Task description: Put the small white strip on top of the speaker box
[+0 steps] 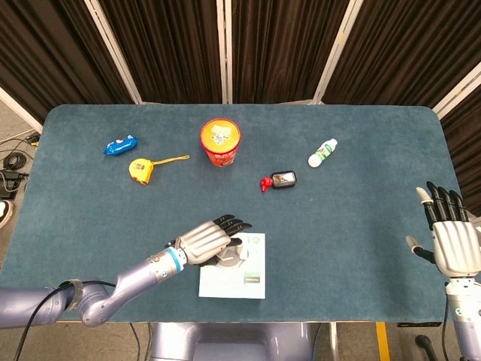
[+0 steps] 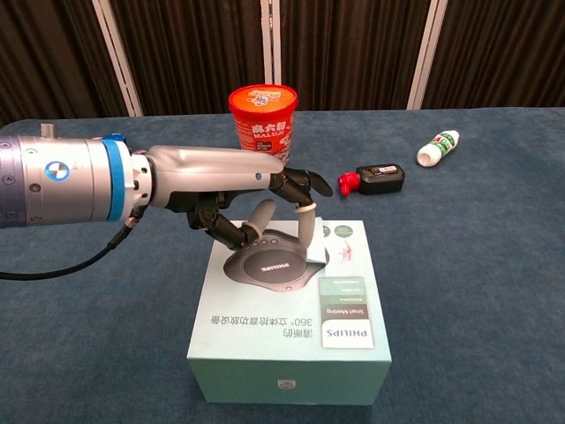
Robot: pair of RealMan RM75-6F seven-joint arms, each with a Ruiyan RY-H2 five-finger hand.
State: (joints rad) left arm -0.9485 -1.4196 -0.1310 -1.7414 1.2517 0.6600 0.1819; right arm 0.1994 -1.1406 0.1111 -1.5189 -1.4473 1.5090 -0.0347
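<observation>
The speaker box [image 2: 291,327] is pale green with a grey speaker printed on its lid, and it lies near the table's front edge [image 1: 244,277]. The small white strip [image 2: 321,247] lies on the far part of the lid, partly hidden by a finger. My left hand [image 2: 265,199] reaches over the box from the left, fingers together and partly curled, with one fingertip [image 2: 305,231] at the strip; I see no pinch. My right hand [image 1: 451,241] hovers at the table's right edge, holding nothing, its fingers apart.
A red noodle cup [image 1: 220,142] stands behind the box. A yellow tape measure [image 1: 140,169] and a blue packet [image 1: 120,145] lie at the back left. A black and red item [image 1: 279,180] and a white bottle [image 1: 322,153] lie to the right.
</observation>
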